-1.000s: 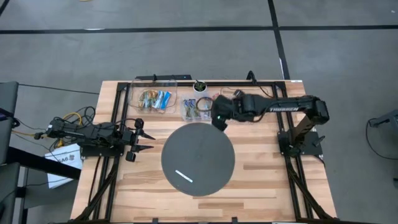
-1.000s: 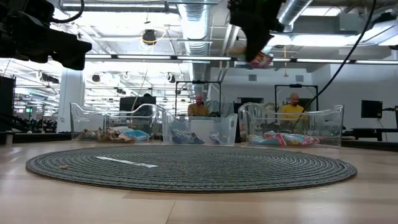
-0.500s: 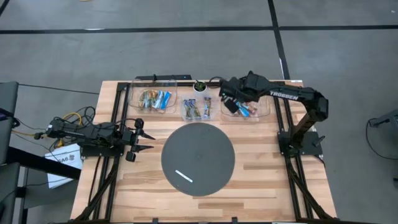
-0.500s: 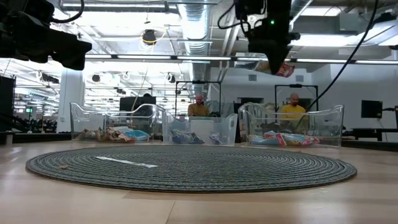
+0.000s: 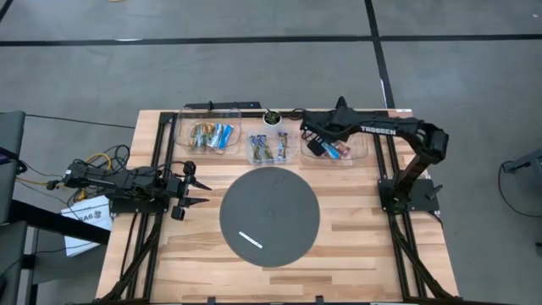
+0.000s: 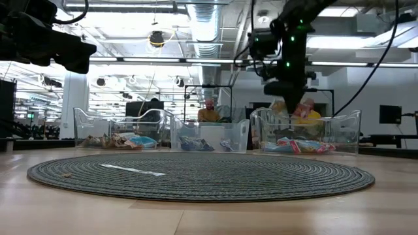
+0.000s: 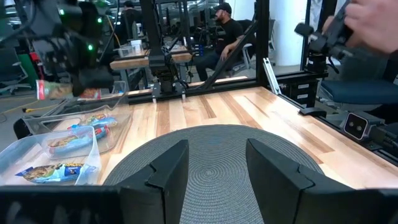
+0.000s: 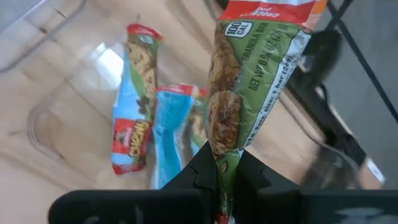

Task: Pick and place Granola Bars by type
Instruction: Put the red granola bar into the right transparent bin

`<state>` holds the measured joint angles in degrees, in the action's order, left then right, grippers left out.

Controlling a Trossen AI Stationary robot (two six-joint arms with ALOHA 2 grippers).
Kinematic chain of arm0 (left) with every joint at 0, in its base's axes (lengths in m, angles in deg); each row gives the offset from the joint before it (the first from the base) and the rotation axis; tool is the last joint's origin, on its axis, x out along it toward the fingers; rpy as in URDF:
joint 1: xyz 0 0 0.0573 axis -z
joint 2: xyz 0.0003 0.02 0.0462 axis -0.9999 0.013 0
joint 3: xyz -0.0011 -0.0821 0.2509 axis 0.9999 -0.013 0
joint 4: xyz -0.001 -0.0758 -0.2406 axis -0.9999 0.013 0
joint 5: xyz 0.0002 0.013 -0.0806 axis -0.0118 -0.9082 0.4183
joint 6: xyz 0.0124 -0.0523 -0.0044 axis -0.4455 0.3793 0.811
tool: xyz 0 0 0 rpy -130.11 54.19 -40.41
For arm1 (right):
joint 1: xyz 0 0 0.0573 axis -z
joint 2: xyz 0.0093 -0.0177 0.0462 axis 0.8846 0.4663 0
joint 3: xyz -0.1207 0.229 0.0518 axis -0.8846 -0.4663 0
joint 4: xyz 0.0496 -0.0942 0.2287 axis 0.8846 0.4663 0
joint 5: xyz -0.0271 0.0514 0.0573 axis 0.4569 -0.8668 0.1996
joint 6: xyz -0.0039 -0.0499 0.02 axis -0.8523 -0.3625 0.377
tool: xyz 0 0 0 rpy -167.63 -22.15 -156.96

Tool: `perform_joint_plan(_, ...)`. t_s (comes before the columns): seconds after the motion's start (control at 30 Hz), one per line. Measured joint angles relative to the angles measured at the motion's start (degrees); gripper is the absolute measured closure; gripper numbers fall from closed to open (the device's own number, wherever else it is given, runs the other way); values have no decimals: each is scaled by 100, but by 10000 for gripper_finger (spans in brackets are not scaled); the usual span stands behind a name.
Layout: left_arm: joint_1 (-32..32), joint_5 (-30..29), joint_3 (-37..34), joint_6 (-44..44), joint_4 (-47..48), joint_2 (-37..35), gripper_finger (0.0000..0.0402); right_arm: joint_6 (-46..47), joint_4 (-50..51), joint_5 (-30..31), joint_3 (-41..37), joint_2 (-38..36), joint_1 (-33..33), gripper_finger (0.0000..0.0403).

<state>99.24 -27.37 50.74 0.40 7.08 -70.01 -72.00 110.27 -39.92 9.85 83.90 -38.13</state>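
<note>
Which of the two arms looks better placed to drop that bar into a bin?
The right. Its pincer is shut on a green granola bar above the right-hand clear bin. The left pincer waits open at the table's left edge, holding nothing.

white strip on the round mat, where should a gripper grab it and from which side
Take the white strip across its narrow width near the middle, coming straight down. It lies flat and thin on the round mat, with open mat all around, so side approaches offer nothing to pinch.
</note>
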Motion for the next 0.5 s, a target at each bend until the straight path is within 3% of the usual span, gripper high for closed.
perform_joint_plan(0.23, 0, 0, 0, 0, 0, 0, 248, -480, -1163, -413, -788, 1, 80, 390)
perform_joint_plan(0.5, -1, 0, 0, 0, 0, 0, 248, -891, -1558, -1117, -1145, 1, 78, 390)
